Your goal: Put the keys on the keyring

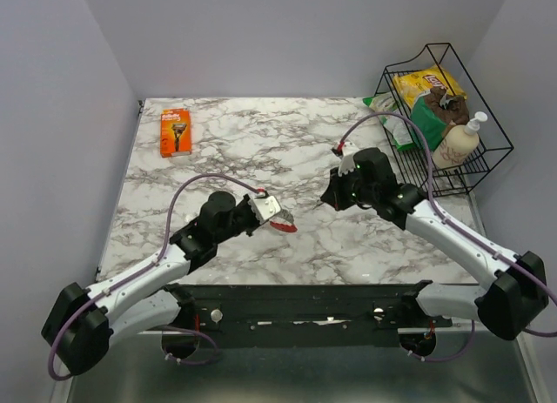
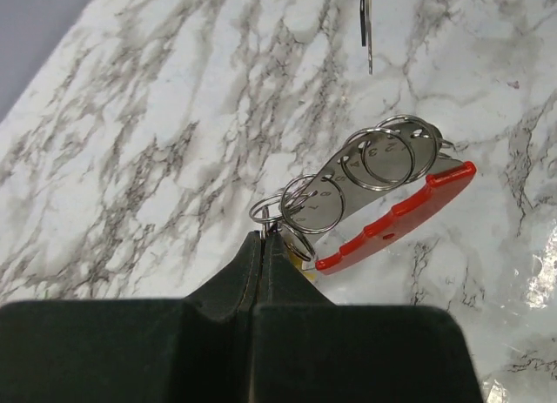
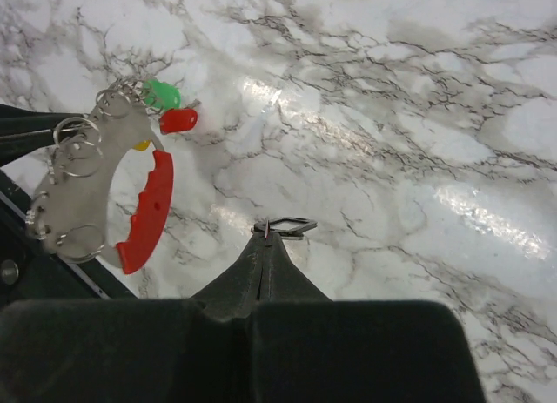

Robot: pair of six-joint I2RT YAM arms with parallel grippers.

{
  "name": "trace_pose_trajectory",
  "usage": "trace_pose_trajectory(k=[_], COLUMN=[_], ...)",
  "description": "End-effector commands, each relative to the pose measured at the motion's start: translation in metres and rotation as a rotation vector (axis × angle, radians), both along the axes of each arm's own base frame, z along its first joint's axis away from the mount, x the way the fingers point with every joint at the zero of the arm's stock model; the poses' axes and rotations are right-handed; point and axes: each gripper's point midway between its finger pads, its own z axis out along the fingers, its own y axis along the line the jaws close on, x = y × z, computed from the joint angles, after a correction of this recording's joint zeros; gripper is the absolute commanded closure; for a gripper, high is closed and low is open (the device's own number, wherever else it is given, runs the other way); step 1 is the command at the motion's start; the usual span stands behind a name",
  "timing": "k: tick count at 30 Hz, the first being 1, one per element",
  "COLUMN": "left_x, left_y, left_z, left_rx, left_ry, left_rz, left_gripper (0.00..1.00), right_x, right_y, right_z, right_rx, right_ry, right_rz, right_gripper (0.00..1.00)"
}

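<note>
My left gripper (image 1: 265, 213) (image 2: 264, 236) is shut on a split ring of the keyring (image 1: 278, 218) and holds it above the marble table. In the left wrist view the keyring shows as a silvery plate with several rings and a red curved handle (image 2: 400, 220). My right gripper (image 1: 325, 203) (image 3: 267, 236) is shut on a small thin metal thing, likely a key, a short way right of the keyring. In the right wrist view the keys (image 3: 83, 190) hang at the left with green (image 3: 162, 94), red and yellow heads.
An orange razor box (image 1: 175, 131) lies at the back left of the table. A black wire basket (image 1: 452, 181) at the back right holds a yellow chips bag (image 1: 426, 83), a lotion bottle (image 1: 457, 142) and green packs.
</note>
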Motion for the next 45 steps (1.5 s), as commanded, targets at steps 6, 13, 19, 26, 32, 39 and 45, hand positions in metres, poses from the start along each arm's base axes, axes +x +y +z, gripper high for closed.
trace_pose_trajectory(k=[6,13,19,26,32,39,45], left_x=[-0.016,-0.037,-0.051,-0.062,-0.062,-0.044,-0.042], left_y=[-0.047,-0.054,-0.062,-0.071,-0.081,-0.092,-0.096], left_z=[-0.025,-0.066,-0.080,-0.087,-0.074,-0.060,-0.050], left_rx=[-0.054,0.048,0.097,0.119,0.111,0.167,0.153], left_ry=[-0.108,-0.139,-0.158,-0.183,-0.255,-0.376,-0.424], left_rz=[-0.278,-0.394,-0.433,-0.400,-0.348,-0.334,-0.337], left_gripper=[1.00,1.00,1.00,1.00,1.00,1.00,1.00], right_x=[-0.025,-0.034,-0.043,-0.060,-0.062,-0.059,-0.059], right_y=[-0.028,-0.023,-0.015,0.001,0.001,-0.003,-0.010], right_z=[-0.035,-0.055,-0.049,-0.046,-0.044,-0.038,-0.037], right_rx=[-0.064,-0.066,-0.034,0.046,0.055,0.059,0.054], right_ry=[0.056,0.140,0.134,0.138,0.125,0.090,0.068], right_rz=[-0.058,-0.036,0.047,0.187,0.188,0.158,0.122], right_gripper=[0.99,0.99,0.99,0.99,0.99,0.99,0.99])
